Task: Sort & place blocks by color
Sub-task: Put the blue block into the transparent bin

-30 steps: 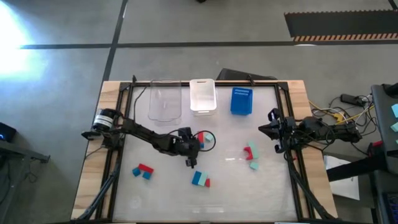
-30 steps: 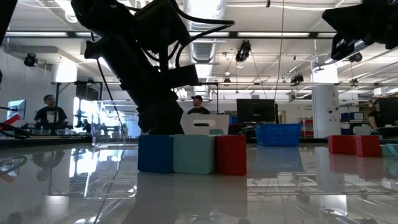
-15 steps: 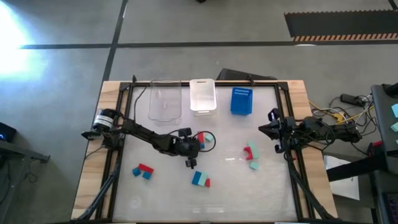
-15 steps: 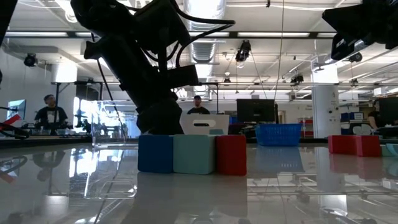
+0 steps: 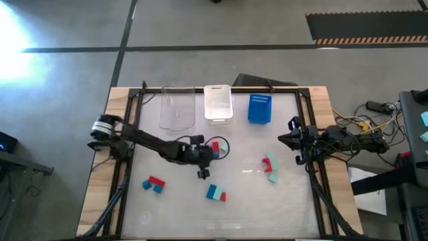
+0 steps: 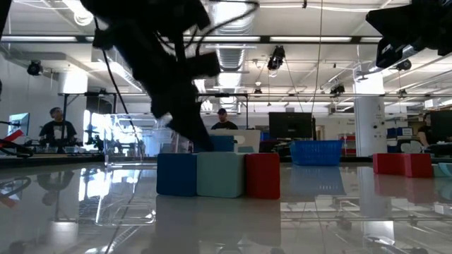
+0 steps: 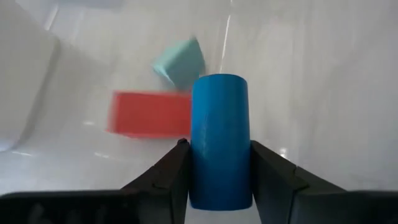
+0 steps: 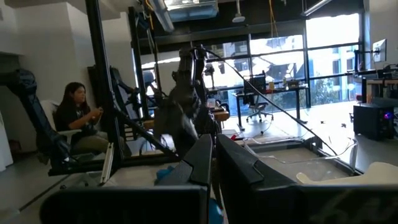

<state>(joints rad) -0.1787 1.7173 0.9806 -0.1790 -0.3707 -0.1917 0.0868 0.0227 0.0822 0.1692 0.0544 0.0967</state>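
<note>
My left gripper (image 7: 219,146) is shut on a blue bar block (image 7: 219,112) near the table's middle (image 5: 206,155). Just beyond it, a red bar (image 7: 149,114) and a teal cube (image 7: 180,61) lie flat on the table. In the low view the held blue bar (image 6: 222,143) shows behind a row of blue (image 6: 176,174), teal (image 6: 220,174) and red (image 6: 263,175) blocks. My right gripper (image 5: 286,139) waits shut at the table's right side, holding nothing (image 8: 212,152). My left gripper pinches the blue bar by its two long sides (image 7: 219,180), toward the end nearer the wrist, between its two fingers (image 7: 177,168). The fingers slant down from the table's left and lie along the bar. The bar sticks out past the fingertips, lifted off the table.
A clear bin (image 5: 177,107), a white bin (image 5: 218,102) and a blue bin (image 5: 259,108) stand in a row at the far edge. Block clusters lie at near left (image 5: 154,183), near centre (image 5: 215,193) and right (image 5: 269,164). People sit in the room beyond.
My left gripper has risen with the blue bar between its fingers, lifting it off the table. The red bar and teal cube beside it have stayed where they were.
</note>
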